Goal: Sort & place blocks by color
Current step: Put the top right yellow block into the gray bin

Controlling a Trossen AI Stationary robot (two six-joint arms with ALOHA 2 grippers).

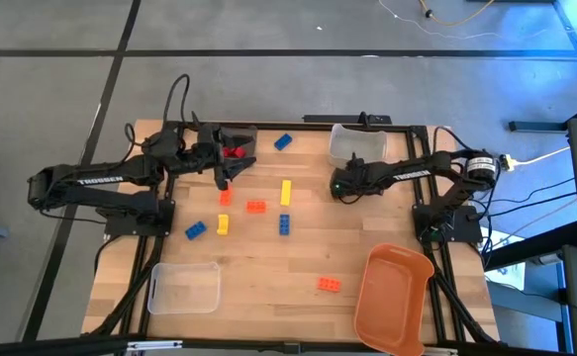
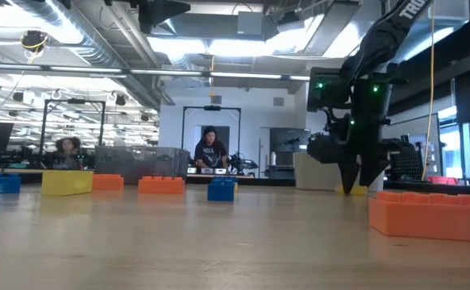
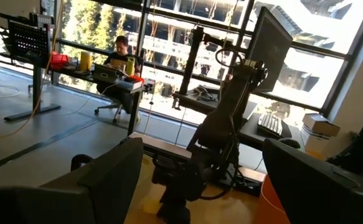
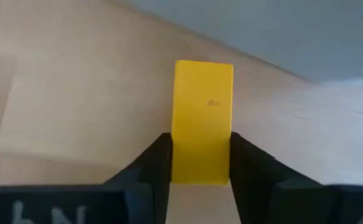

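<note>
The right gripper (image 1: 339,186) is low over the surface (image 1: 268,257), just in front of the clear bin (image 1: 357,144) at the far edge, and its fingers (image 4: 153,158) are clamped on the 2 long sides of a yellow block (image 4: 201,118). From table height that block (image 2: 355,191) shows as a small yellow patch at the tips of the gripper (image 2: 352,181); it seems to sit at or just above the surface, though contact is hard to judge from there. The left gripper (image 1: 224,176) hangs beside the dark bin (image 1: 239,138) at the far left, which holds red blocks (image 1: 234,151), and is raised high above the surface. Its fingers (image 3: 113,180) stand wide apart with nothing between them. The other blocks lie loose on the surface: a blue one (image 1: 283,141) near the far edge between the dark and clear bins, a long yellow one (image 1: 286,191) in the middle with an orange one (image 1: 256,207) just left of it, a blue one (image 1: 284,224) below those, and a yellow (image 1: 223,224) and blue (image 1: 195,230) pair side by side toward the left. A lone orange block (image 1: 329,284) lies near the front, just left of the orange bin (image 1: 392,297). A 2nd clear bin (image 1: 184,287) sits at the front left. A person (image 2: 210,149) is seated in the room beyond.
</note>
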